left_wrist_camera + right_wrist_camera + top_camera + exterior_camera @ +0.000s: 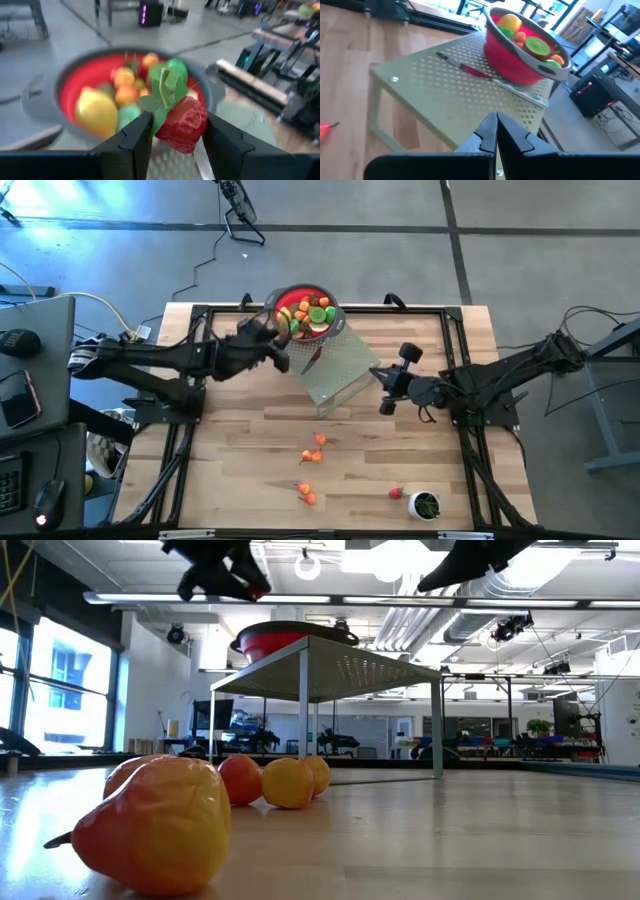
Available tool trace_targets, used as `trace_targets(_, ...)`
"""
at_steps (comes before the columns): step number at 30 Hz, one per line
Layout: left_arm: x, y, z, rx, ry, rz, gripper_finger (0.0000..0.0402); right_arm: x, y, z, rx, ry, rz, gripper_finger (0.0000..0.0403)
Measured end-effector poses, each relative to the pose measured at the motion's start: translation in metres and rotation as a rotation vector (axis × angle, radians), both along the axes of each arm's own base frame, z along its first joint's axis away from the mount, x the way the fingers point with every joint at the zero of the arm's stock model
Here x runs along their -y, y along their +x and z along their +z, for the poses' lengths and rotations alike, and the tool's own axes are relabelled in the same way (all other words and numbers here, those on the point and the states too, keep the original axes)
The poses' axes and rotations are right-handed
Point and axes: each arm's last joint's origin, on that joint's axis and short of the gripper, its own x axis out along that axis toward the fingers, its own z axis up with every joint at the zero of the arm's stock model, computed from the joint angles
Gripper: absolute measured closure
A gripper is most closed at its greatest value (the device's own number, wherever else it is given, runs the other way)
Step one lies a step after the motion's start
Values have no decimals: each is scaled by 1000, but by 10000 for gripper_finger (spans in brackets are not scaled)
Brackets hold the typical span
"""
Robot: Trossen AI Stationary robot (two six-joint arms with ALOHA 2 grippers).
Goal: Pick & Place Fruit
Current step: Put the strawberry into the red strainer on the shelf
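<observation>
Table: pale wood planking with a black frame along its edges, standing on a grey floor. Beyond it the low view shows a large hall with ceiling ducts, strip lights and windows at one side.

Perforated pale-green stand: one, set at an angle near the far edge of the table, legs visible in the low view. Red bowl with a grey rim: one, seated on the stand's far corner and filled with mixed fruit, yellow, green and orange pieces. One red-handled knife lies on the stand just beside the bowl.

Left gripper: raised over the near side of the bowl, fingers partly closed on one strawberry with green leaves, clamped between both pads and clear of the bowl's contents.

Right gripper: fingers pressed together, nothing held, hovering at the right of the stand and facing it.

Loose fruit on the table: about six small pieces are seen from above. Three lie near the centre, two nearer the front edge, and one red piece rests just beside a small white cup with green contents. The low view shows a red-and-yellow pear closest, with other pieces behind it.

Nothing stands between the left gripper and the bowl.
</observation>
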Motion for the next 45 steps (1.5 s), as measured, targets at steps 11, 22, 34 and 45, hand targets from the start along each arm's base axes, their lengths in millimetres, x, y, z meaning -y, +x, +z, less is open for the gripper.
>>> trace_targets(11,-36,9,10,34,66,65,252,23,5,-1,-13,60,-10,401)
trace_targets(22,-63,39,19,-166,73,150,252,43,7,-3,-34,99,-24,401)
trace_targets(34,-91,70,18,-384,3,179,252,60,3,-8,-91,97,-96,401)
trace_targets(45,-93,75,13,-420,22,191,251,63,3,-8,-94,99,-108,401)
